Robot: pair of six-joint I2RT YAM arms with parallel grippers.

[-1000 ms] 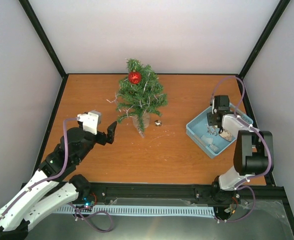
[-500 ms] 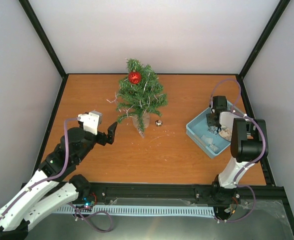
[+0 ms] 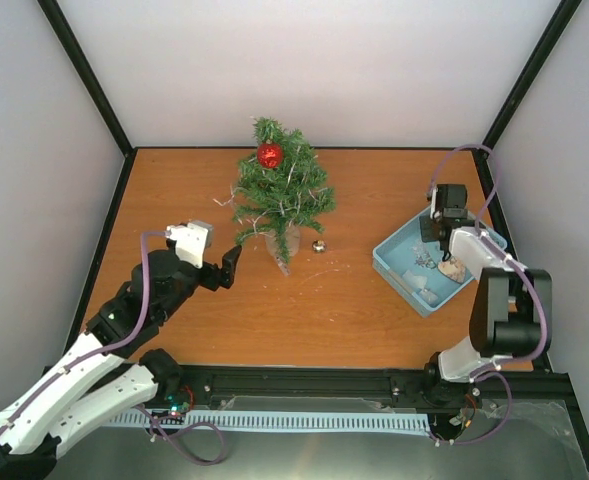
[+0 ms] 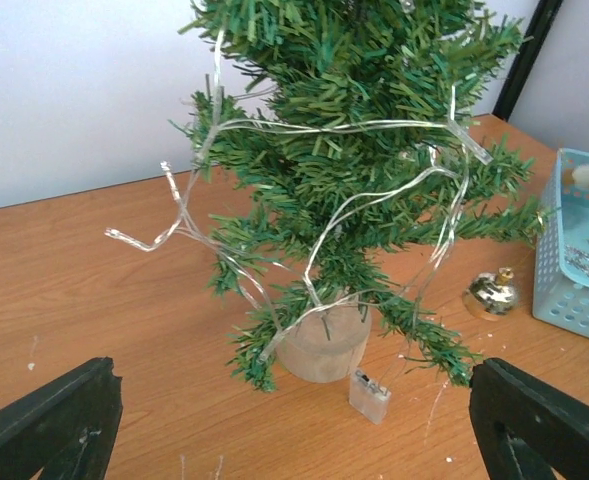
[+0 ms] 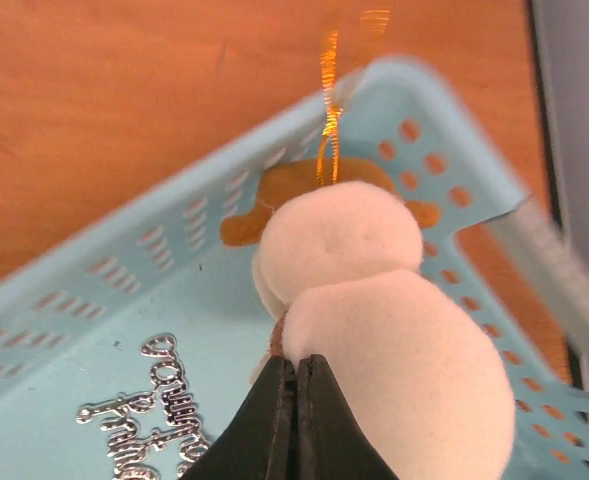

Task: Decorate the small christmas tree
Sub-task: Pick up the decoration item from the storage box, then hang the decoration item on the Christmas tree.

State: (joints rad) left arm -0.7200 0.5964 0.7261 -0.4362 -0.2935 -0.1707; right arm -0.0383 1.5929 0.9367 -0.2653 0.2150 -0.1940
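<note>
Green small christmas tree [image 3: 279,195] faces spread left end effector [image 3: 224,270], right end effector [image 5: 296,368] pressed together.

Ahead of the left pincer [image 4: 289,400], between matt black fingers [image 4: 44,425]: tree [image 4: 354,150] of bristly, matt green, plastic-looking needles, strung with thin shiny wire [image 4: 374,125], on a pale, rough, wood-like base [image 4: 324,345]. Just before that base, a small clear plastic box [image 4: 370,395]. Off to the right, a glossy silver bauble [image 4: 491,293]. Underneath, a smooth matt wood-grain table [image 4: 94,330].

Just beside the right pincer [image 5: 296,375]: soft, fuzzy white snowman [image 5: 374,300] with shiny orange ribbon [image 5: 329,110]. Behind, a smooth pale-blue plastic basket [image 5: 124,290]. Lower left, glittery silver lettering [image 5: 144,410].
</note>
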